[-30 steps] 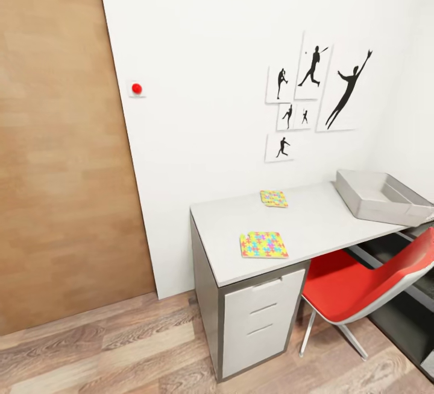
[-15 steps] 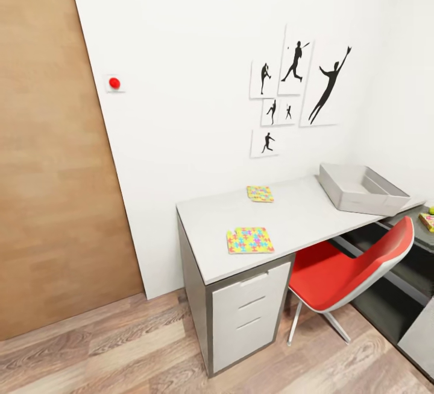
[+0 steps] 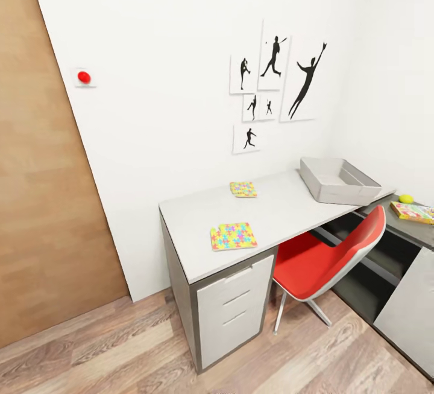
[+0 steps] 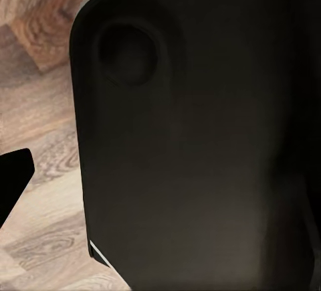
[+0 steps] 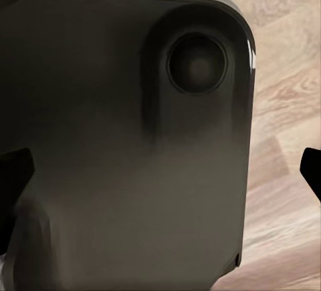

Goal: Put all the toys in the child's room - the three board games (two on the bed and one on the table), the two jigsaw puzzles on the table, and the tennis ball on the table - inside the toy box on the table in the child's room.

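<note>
- The toy box [image 3: 339, 181], a grey bin with sloping walls, sits at the back edge of the table [image 3: 283, 216] towards its far end; from the head view it looks empty.
- Two jigsaw puzzles are on the tabletop: one jigsaw puzzle [image 3: 233, 236] near the front edge above the white drawers [image 3: 234, 309], the other puzzle [image 3: 243, 189] near the back edge by the wall.
- One tennis ball [image 3: 406, 198] lies past the toy box, near the far end of the desk surface.
- One board game [image 3: 413, 212] lies just beside the ball, towards the front edge. The remaining two board games and the bed are out of the frame.
- One red chair [image 3: 328, 261] stands tucked under the table between the drawers and the far end.
- The grippers: each wrist view looks onto a dark body panel with plank floor behind, with dark shapes at the picture edges that may be finger parts. I cannot tell whether either is spread or pressed together.
- The step in hand reads as the approach to the table. To do it well, I would stop the base square to the front edge near the drawers, clear of the chair, so both puzzles and the box fall within reach.
- The puzzles are thin and flat, so sliding one to the table's edge before pinching would likely help.
</note>
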